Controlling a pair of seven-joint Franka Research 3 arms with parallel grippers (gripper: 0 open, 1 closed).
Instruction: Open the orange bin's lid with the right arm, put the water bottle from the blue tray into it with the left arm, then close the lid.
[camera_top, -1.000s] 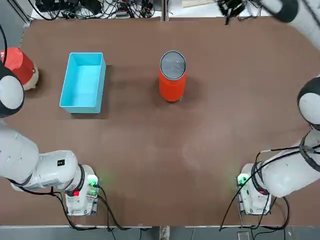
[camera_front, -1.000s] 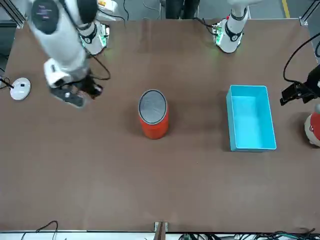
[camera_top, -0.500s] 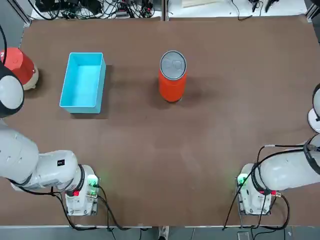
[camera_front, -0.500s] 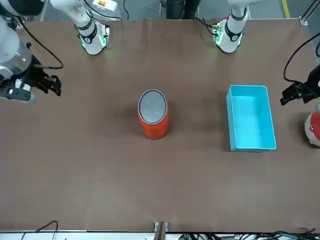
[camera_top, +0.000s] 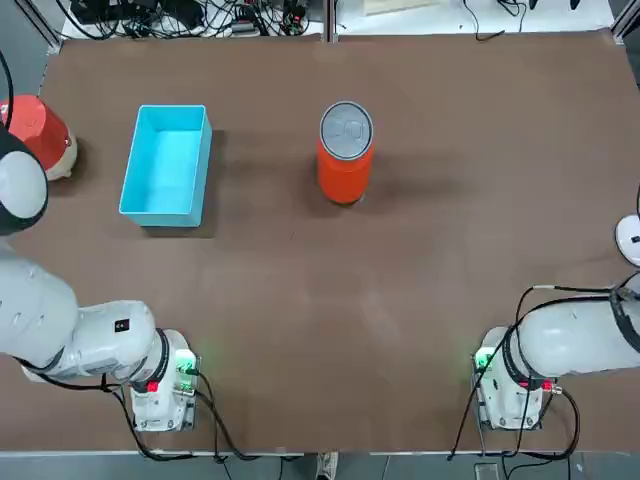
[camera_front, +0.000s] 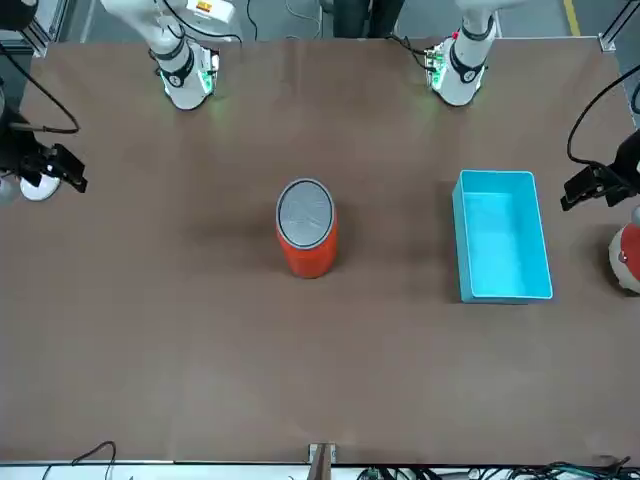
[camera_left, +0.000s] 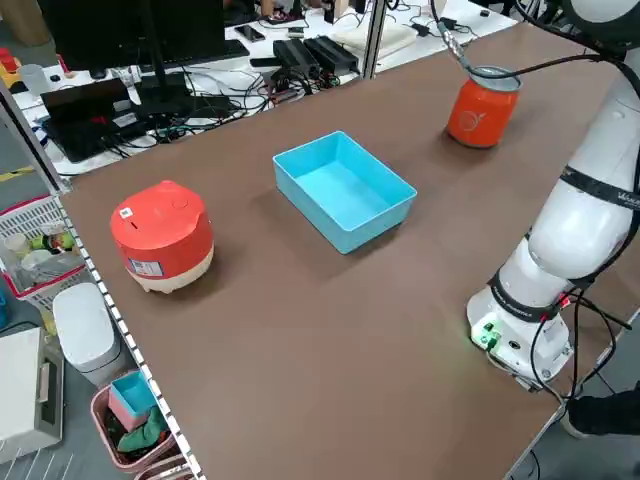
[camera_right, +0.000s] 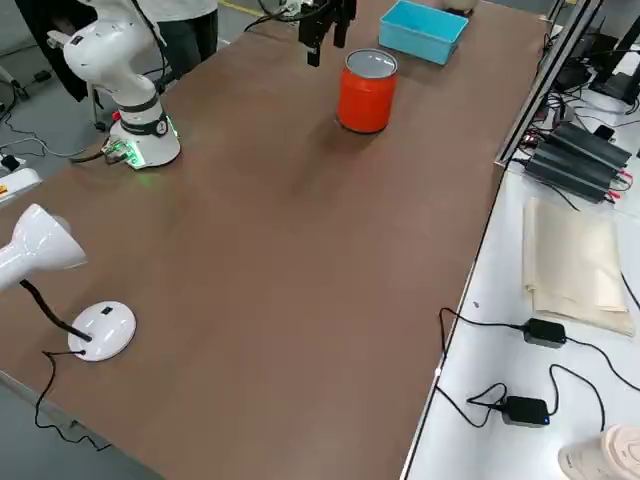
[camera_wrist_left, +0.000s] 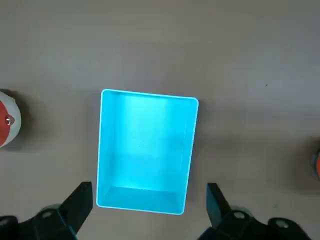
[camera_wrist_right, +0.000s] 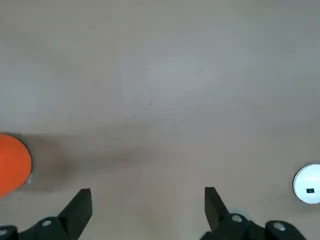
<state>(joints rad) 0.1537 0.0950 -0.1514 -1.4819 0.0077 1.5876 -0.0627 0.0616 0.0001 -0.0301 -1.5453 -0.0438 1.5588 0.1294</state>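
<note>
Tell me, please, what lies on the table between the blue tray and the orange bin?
Nothing: in the top view, only bare brown table separates the blue tray from the orange bin. The front view agrees.

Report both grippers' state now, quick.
Left gripper: jaws open, holding nothing, above the blue tray.
Right gripper: jaws open, holding nothing, over bare table off to the side of the orange bin.

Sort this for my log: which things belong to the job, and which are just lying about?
Job: bin, lid on it, empty tray, left tool, right tool. No bottle visible.
Lying about: red-and-white domed pot, white lamp.
</note>
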